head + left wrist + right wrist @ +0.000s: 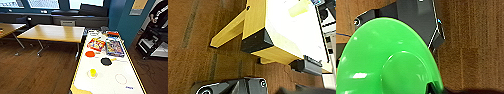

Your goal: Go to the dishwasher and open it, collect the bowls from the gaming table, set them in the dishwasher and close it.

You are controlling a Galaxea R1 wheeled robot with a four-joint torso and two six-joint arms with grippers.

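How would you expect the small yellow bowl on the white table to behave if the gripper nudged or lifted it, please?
The yellow bowl looks like small plastic, so it is probably light and stiff. On the smooth white top of the gaming table it would likely slide at a nudge rather than stay put. It stands fairly tall for its width, so it might tip.

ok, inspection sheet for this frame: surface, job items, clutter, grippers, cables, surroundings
Surface: gaming table, white top, yellow rim, marked with a faint ring.
Job's things: small yellow bowl standing on the gaming table near its close end; lime-green bowl large in the right wrist view, over the wooden floor.
Clutter: two colourful boxes at the far end, an orange disc, a black disc.
Grippers: black fingers at the bottom of the left wrist view, a black gripper part behind the green bowl in the right.
Cables: dark ones on the floor by the black cart, a thin blue one at the left edge of the right wrist view.
Surroundings: wooden tables to the left, teal wall, a person by a black cart at right.
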